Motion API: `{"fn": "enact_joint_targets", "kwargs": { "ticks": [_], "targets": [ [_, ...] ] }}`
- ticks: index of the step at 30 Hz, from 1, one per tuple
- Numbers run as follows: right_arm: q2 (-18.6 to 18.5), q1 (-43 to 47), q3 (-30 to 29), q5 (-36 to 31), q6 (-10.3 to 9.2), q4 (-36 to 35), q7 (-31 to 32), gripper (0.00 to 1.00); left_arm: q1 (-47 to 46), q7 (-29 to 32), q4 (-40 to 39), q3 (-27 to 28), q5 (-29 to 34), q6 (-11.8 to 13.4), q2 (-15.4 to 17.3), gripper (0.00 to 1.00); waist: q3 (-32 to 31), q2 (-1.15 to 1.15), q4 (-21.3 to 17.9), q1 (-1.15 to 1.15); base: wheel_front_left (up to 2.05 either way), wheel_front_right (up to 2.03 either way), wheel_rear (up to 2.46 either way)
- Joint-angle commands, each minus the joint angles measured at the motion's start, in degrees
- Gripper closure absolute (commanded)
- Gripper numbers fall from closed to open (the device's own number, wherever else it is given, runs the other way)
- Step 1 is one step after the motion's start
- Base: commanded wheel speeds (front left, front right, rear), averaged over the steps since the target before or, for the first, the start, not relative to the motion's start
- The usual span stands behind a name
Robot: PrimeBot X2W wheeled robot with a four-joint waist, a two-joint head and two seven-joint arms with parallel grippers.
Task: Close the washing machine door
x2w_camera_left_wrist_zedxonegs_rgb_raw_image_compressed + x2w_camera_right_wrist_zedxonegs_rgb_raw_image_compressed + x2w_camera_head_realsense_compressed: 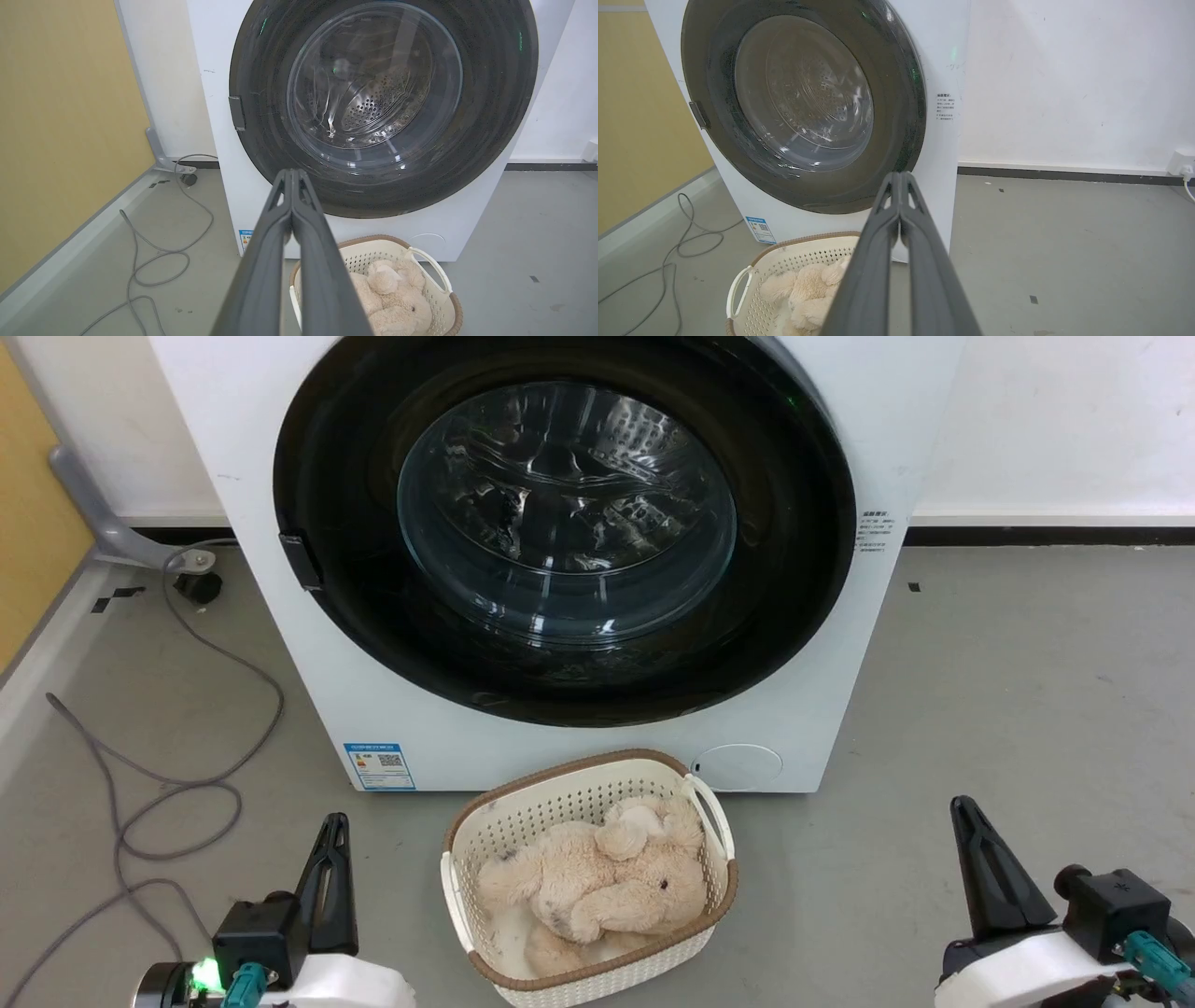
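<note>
Facing the robot, washing machine door (565, 523): round, flush in the front of the washing machine (373, 709), tab on its left edge. Right wrist view adds a wall socket (1181, 162). Basket (509, 821) on the floor: one plush toy (607, 887). Left hand (332, 826), right hand (963, 807): clenched, empty.

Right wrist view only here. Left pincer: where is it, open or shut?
Observer: Left pincer is shut, over the floor left of the basket.
Operator: What does the right pincer hide on the machine front?
Observer: A small round flap, low on the washing machine, beside the basket's handle.
Operator: Cable's far end?
Observer: The cable arcs past the foot of a grey bracket at the wall and goes behind the machine's left side.
</note>
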Motion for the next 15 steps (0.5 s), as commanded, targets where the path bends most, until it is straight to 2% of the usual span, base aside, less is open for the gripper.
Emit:
{"fn": "enact_joint_targets", "kwargs": {
  "ticks": [1,15],
  "targets": [
    [0.4,0.0,0.2,-0.8,-0.02,-0.5,0.3,1.00,-0.6,0.3,-0.4,0.0,0.4,-0.2,0.0,1.00,0.0,0.00,0.1,0.00,0.00,0.00,0.00],
    [0.6,0.0,0.4,-1.8,-0.02,-1.5,1.9,1.00,-0.9,1.9,-0.8,-0.2,0.8,-0.5,0.0,1.00,0.2,0.00,0.9,0.00,0.00,0.00,0.00]
  ]
}}
